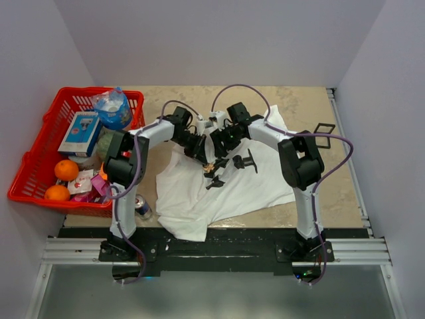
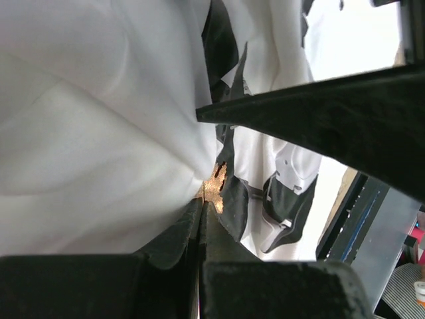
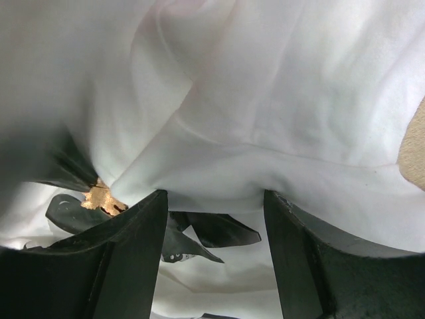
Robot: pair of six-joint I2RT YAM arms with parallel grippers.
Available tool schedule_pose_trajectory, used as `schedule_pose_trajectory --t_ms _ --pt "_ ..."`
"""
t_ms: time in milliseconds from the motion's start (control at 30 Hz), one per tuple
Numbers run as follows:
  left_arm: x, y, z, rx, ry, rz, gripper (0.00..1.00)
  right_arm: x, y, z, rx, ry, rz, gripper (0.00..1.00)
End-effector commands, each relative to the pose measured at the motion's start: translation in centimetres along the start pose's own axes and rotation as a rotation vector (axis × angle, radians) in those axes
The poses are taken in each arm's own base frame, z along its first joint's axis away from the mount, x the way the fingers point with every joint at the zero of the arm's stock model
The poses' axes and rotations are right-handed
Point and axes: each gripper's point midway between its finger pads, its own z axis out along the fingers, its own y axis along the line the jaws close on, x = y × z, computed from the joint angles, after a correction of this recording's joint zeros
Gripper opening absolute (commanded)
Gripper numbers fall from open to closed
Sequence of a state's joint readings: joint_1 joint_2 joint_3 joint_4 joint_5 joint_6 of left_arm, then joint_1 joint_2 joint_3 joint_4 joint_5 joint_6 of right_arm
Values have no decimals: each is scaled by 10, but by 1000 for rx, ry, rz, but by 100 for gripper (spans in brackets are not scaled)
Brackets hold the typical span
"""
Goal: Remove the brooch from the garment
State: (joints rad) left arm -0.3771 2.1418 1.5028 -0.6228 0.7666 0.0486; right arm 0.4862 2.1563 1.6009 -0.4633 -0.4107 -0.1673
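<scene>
Near the middle of the shirt (image 1: 232,186), which lies crumpled on the table (image 1: 332,193), both arms meet over the black print (image 1: 246,159). At that spot sits the brooch (image 1: 209,167), a small tan-orange fleck against the white cloth. The left gripper (image 1: 201,158) reaches it from the shirt's left side. In its wrist view the left gripper (image 2: 201,205) is clenched, tips pressed together right at the brooch (image 2: 216,181), and folds of the shirt (image 2: 86,133) fan out from that point. It seems to be pinching the brooch's edge, though the contact itself is too tight to see plainly. One dark finger (image 2: 319,113) of the other arm crosses above the brooch there. The right gripper (image 1: 215,154) comes in from the shirt's right side. In its own view the right gripper (image 3: 216,199) stands released, its fingers (image 3: 126,252) well apart, with a ridge of the shirt (image 3: 299,100) running across between the tips and nothing clamped. The brooch (image 3: 99,197) lies just beside the left of those fingers, where the cloth gathers to a point, with pieces of the print (image 3: 212,229) below it. Left of the shirt stands a red basket (image 1: 60,205) holding oranges (image 1: 66,169) and packets. A can (image 1: 142,207) lies by the shirt's near-left corner. Off the shirt's right sleeve lie black frames (image 1: 323,128).
</scene>
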Motion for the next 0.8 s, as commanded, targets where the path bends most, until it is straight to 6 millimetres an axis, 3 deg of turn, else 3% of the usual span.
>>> schedule_pose_trajectory --t_ms 0,200,433,600,767 --pt "-41 -30 -50 53 -149 142 3 3 2 8 2 25 -10 64" --pt "-52 -33 -70 -7 -201 168 20 -13 0 -3 23 -8 -42 64" --pt "-37 -19 -79 -130 -182 196 24 -39 -2 -31 62 -76 -102 64" --pt "-21 -14 -87 -194 -151 256 25 -46 -5 -55 110 -111 -148 65" --pt "-31 -13 -89 -207 -166 261 26 -53 -2 -82 150 -125 -233 65"
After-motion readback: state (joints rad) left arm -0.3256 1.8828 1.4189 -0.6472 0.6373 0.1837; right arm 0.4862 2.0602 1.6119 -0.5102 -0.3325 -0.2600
